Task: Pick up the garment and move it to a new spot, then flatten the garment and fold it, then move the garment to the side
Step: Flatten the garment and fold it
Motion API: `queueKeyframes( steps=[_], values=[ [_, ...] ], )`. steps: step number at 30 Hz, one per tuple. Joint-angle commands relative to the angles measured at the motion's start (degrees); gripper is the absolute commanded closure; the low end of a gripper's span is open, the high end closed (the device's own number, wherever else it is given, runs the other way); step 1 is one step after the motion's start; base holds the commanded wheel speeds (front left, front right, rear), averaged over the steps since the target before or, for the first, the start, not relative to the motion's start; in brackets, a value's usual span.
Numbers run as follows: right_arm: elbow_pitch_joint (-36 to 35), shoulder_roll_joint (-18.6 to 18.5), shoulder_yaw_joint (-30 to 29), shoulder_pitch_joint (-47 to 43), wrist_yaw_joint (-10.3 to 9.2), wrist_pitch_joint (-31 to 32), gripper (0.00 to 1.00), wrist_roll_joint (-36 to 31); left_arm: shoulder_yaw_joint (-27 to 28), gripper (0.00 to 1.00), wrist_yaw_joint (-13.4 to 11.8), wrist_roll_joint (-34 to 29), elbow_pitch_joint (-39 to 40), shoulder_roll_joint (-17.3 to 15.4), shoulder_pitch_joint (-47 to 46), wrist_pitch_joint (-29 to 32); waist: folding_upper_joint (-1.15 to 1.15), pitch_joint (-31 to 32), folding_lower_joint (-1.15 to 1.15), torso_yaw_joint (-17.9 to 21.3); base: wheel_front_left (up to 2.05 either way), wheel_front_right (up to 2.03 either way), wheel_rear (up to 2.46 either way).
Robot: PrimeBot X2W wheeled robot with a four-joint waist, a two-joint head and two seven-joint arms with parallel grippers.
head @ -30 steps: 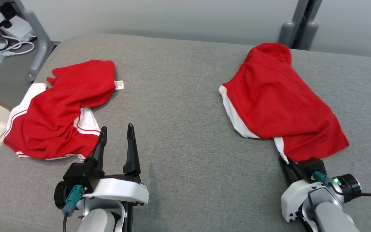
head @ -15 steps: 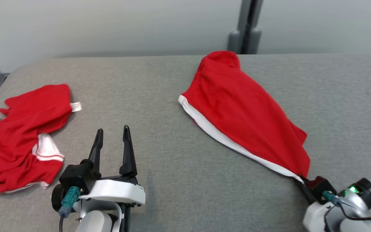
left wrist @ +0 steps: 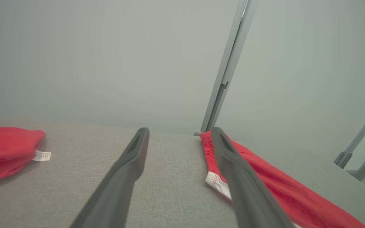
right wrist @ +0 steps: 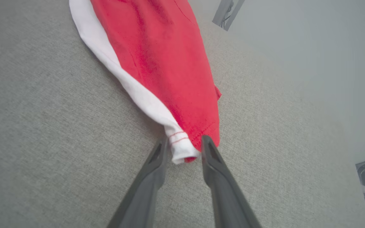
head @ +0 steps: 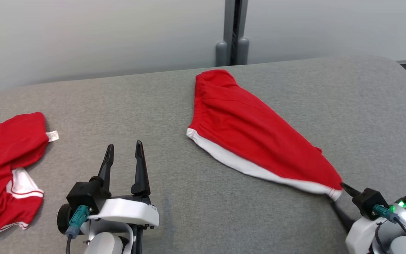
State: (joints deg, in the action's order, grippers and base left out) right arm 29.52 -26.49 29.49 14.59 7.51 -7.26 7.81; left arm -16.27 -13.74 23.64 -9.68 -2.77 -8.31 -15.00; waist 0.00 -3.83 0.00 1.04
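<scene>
As it lies flat, garment [head: 256, 141] red, white-edged.

red garment [head: 252, 141] with a white edge band lies stretched out diagonally, tapering to one corner.

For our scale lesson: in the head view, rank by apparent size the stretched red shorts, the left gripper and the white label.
1. stretched red shorts
2. left gripper, though nearness enlarges it
3. white label

Left end effector [left wrist: 179, 129], jaws apart, beside red garment [left wrist: 284, 190].
</scene>
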Motion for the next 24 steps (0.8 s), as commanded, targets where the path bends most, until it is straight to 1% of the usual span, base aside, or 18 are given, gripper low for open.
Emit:
queueKeyframes(
  steps=[1, 6, 9, 13, 19, 24],
  values=[
    [-1.1, 1.0, -0.4, -1.2, -0.04, 0.0, 0.0, 2.6, 0.1, 0.0, 0.2, -0.4, -0.4, -0.2, 0.4, -0.2, 0.0, -0.1, 0.0, 1.0, 0.0, 0.0, 0.0],
    [-5.1, 3.9, -5.1, -2.3, -0.04, -0.2, 0.0, 11.5, 0.4, 0.0, 0.4, -0.5, -1.3, -0.2, -0.8, -0.3, 0.0, -0.9, 0.0, 3.4, 0.0, 0.0, 0.0],
    [-6.9, 6.9, -10.1, -3.6, -0.03, -0.9, 0.0, 14.8, 1.0, 0.0, 0.6, -0.4, -2.1, -0.2, -1.3, -0.2, 0.0, -1.3, 0.0, 5.2, 0.0, 0.0, 0.0],
    [-8.1, 12.4, -16.4, -5.2, -0.03, -1.4, 0.0, 17.6, 1.9, 0.0, 0.9, 0.1, -3.7, -0.2, -2.1, -0.2, 0.0, -2.0, 0.0, 7.9, 0.0, 0.0, 0.0],
    [-9.5, 17.3, -19.5, -6.3, -0.02, -1.5, 0.0, 17.2, 2.2, 0.0, 1.5, 0.0, -9.7, -0.2, -5.0, -0.2, 0.0, -4.1, 0.0, 11.5, 0.0, 0.0, 0.0],
    [-10.3, 18.8, -19.3, -6.0, -0.02, -1.5, 0.0, 15.9, 1.4, 0.0, 2.7, 0.6, -18.2, -0.3, -10.0, -0.2, 0.0, -6.4, 0.0, 13.7, 0.0, 0.0, 0.0]
  ],
)
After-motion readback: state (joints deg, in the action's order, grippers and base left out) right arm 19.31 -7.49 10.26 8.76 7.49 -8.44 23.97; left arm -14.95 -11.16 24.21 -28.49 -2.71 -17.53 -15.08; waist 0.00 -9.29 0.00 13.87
